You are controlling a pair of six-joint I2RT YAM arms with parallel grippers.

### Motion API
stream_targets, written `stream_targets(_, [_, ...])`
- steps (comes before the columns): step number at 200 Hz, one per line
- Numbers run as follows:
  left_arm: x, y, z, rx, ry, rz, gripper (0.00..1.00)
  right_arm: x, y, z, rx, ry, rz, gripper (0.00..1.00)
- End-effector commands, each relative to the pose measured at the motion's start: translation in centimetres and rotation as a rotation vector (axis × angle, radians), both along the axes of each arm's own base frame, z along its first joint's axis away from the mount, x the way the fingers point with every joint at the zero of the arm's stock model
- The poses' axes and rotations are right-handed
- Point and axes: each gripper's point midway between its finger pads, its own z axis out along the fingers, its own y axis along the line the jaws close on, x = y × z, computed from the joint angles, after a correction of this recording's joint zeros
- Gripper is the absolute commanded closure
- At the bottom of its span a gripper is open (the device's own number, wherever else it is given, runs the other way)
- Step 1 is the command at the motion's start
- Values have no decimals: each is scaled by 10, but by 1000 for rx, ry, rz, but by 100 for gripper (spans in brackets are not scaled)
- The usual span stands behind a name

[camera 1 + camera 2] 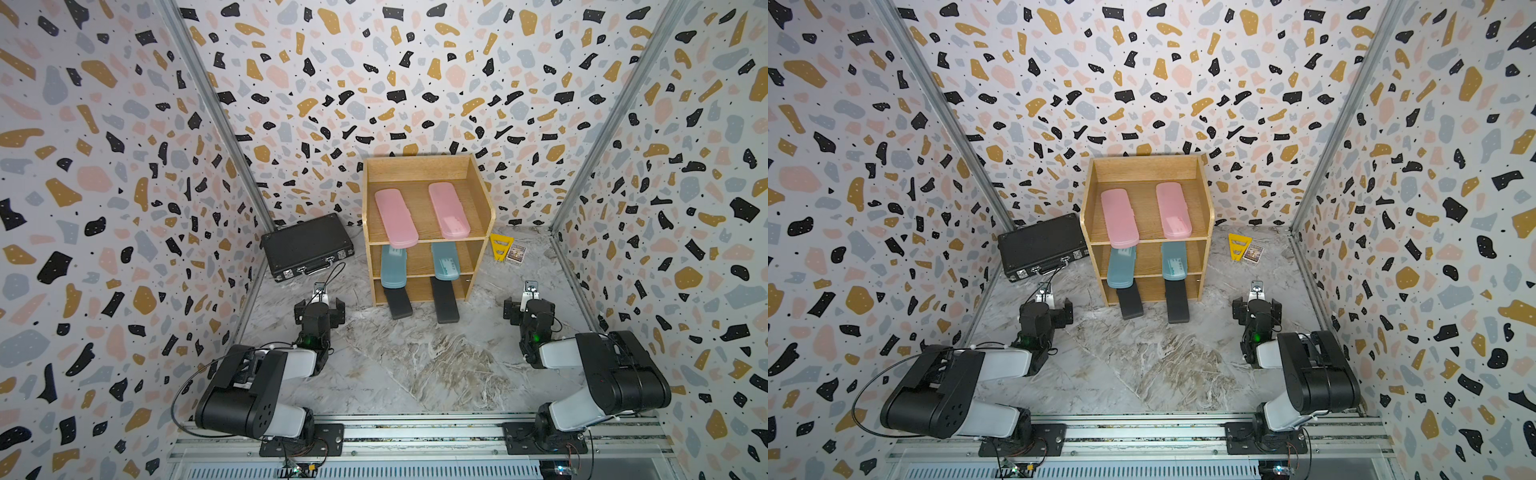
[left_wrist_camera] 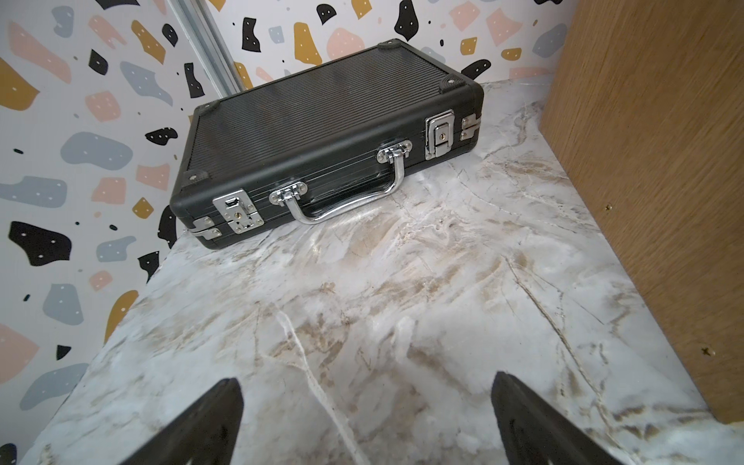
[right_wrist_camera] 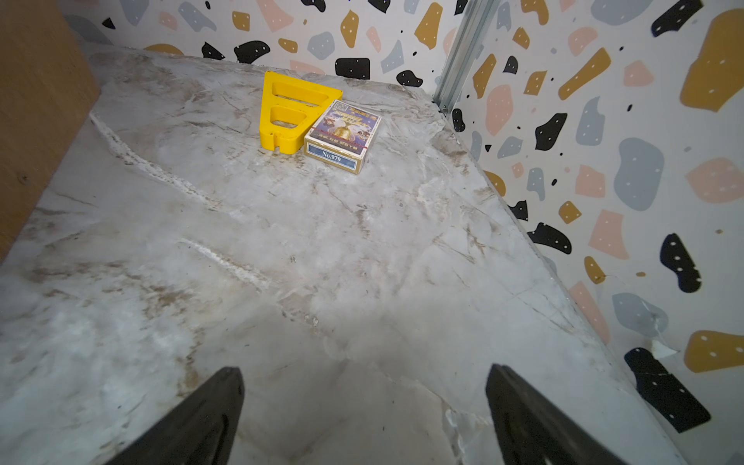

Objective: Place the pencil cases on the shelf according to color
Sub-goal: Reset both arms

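The left claw point(image 2: 366, 380) hangs spread and empty over the bench point(image 2: 402, 302), a black briefcase point(image 2: 306, 133) ahead of it. The right claw point(image 3: 364, 369), also spread and empty, faces a yellow plastic piece point(image 3: 290, 112) just beside a card box point(image 3: 342, 137). Beyond and between the claws stands the shelf point(image 1: 482, 195), with pink pencil cases point(image 1: 395, 218) on its top tier, teal pencil cases point(image 1: 393, 268) on the middle tier and black pencil cases point(image 1: 398, 303) on the bottom tier, jutting forward.

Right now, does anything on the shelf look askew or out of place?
Colours are sorted, one per tier, but several cases jut past the shelf front. The left pink case lies slanted, overhanging its edge; both black cases stick out onto the table.
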Motion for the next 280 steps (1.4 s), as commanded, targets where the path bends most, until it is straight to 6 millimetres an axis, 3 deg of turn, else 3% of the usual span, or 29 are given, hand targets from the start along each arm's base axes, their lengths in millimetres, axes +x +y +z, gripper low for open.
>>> stream_targets(1, [8, -1, 16, -7, -55, -6, 0, 7, 0, 12, 9, -45, 1, 0])
stream_targets(122, [9, -1, 15, -21, -50, -14, 0, 5, 1, 14, 10, -51, 3, 0])
stream_targets(140, [9, -1, 27, -9, -80, -15, 0, -3, 7, 39, -6, -93, 31, 0])
stream_targets(155, [4, -1, 44, -14, -65, -11, 0, -13, 4, 77, 6, -121, -16, 0])
stream_targets(167, [-4, 13, 59, -41, -44, 90, 0, -25, 5, 95, 108, -69, -47, 0])
stream_targets(177, [-16, 27, 67, -80, -6, 199, 0, -40, 9, 95, 188, 27, -60, 0])
stream_targets(186, [-25, 32, 71, -107, 17, 246, 0, -54, 16, 89, 258, 103, -59, 3])
stream_targets(198, [-31, 33, 72, -153, 32, 271, 0, -69, 35, 83, 354, 178, 6, 16])
stream_targets(224, [-39, 38, 65, -159, 117, 326, 0, -106, 72, 78, 520, 301, 113, 55])
stream_targets(233, [-43, 42, 61, -146, 138, 350, 0, -116, 82, 74, 572, 333, 142, 64])
stream_targets(246, [-45, 44, 58, -144, 140, 363, 0, -129, 97, 64, 639, 380, 179, 68])
stream_targets(280, [-45, 47, 65, -129, 18, 343, 0, -141, 134, 32, 675, 484, 267, 59])
